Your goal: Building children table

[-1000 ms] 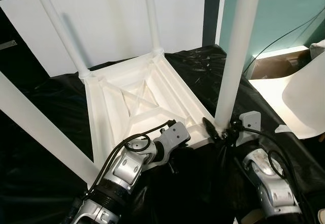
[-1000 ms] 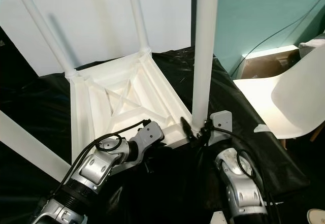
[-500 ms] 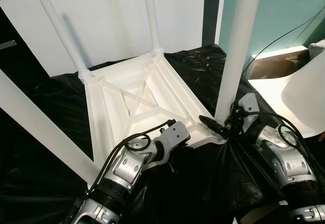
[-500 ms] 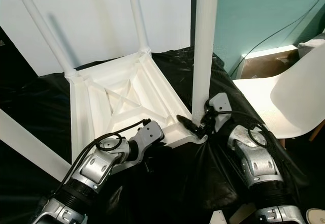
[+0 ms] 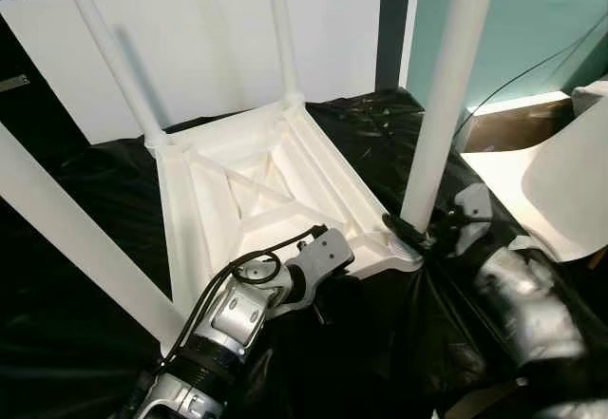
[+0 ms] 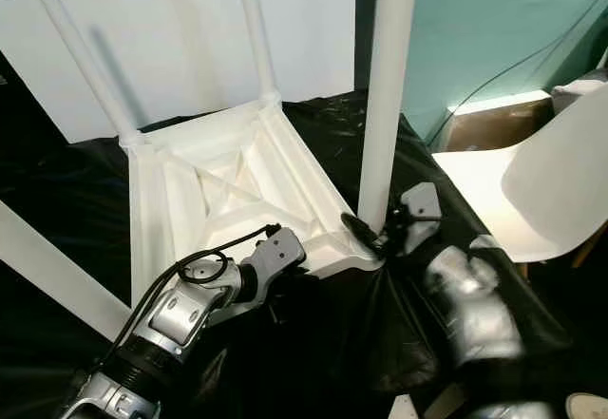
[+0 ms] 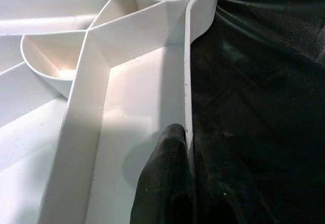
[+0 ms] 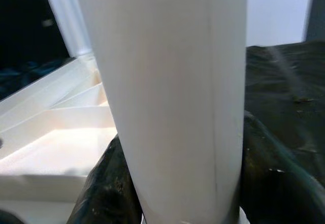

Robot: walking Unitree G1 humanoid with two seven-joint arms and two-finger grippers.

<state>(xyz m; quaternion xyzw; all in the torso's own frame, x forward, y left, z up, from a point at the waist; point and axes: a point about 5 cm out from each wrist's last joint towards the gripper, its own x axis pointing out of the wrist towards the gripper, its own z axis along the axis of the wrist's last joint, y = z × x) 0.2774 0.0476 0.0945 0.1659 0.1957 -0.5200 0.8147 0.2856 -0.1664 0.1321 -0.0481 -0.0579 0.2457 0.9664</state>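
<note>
A white children's table (image 5: 256, 191) lies upside down on a black plastic sheet (image 5: 85, 191), its four legs pointing up. My left gripper (image 7: 187, 132) is shut on the thin rim of the table's near edge, one finger inside the frame and one outside. The left wrist (image 5: 318, 257) sits at that edge in the eye views. My right gripper (image 5: 416, 237) clasps the base of the near right leg (image 5: 442, 105) where it meets the corner socket. In the right wrist view a black finger (image 8: 104, 188) presses on each side of the leg (image 8: 172, 82). The right arm is blurred.
A white chair (image 5: 570, 181) stands close on the right, beside an open cardboard box (image 5: 503, 124) and a dark cable on the teal wall. A white board (image 5: 209, 39) leans behind the table. The near left leg (image 5: 76, 238) slants across my left side.
My right arm has swung around the base of the near right leg, from the front toward the right, keeping its fingers at the leg. The left arm and table have stayed put.
</note>
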